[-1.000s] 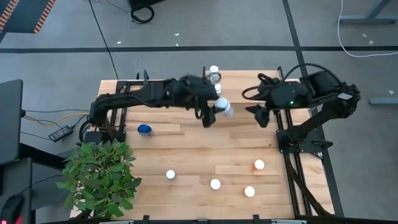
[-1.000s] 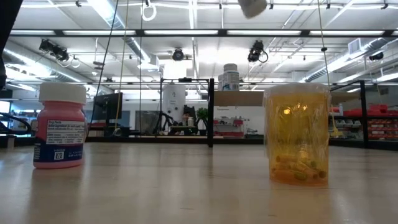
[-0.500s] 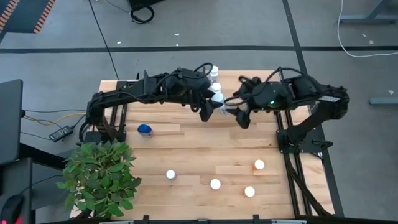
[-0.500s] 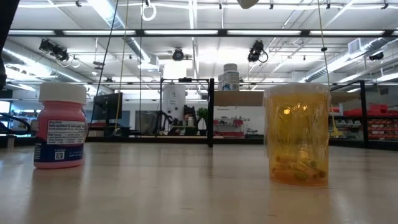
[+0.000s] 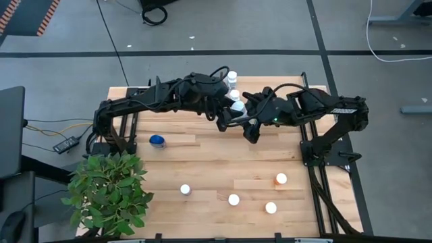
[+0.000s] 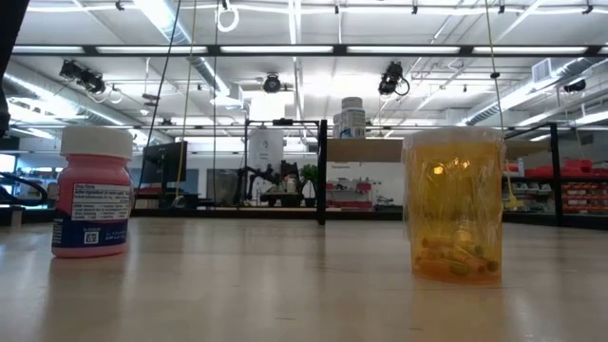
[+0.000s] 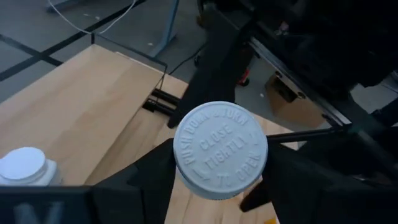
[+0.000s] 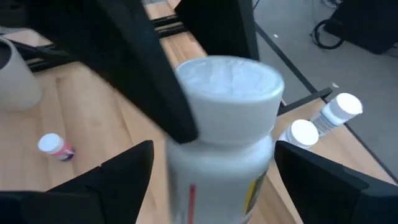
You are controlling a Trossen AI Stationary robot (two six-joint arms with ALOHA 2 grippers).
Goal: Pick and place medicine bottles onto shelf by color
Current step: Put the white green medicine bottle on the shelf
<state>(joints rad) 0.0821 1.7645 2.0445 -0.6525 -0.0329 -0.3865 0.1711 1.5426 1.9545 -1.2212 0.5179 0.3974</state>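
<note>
We are passing a white bottle (image 5: 237,108) from one arm to the other, up in the air near the top middle of the high view. Our left pincer (image 7: 217,186) holds the bottle, with a finger on each side of it, and we see its white cap (image 7: 220,150) facing the left wrist camera. Our right pincer (image 8: 211,180) is wide open, and its two fingers stand on each side of the same bottle (image 8: 221,149) without squeezing it yet.

To do this well, we think the right pincer should close tight on the bottle first. Only then should the left pincer let go. If we let go too soon, the bottle could fall on the table (image 5: 202,158).

Two more white-capped bottles (image 5: 233,76) stand just behind the arms, at the top of the high view, on what may be the shelf. They are close, so we could bump them.

A squat blue bottle (image 5: 157,140) sits at the left. Four more bottles (image 5: 233,200) wait near the bottom of the high view, well away. A pink bottle (image 6: 92,195) and an orange bottle (image 6: 453,204) show in the low view. A green plant (image 5: 111,190) fills the lower left corner.
</note>
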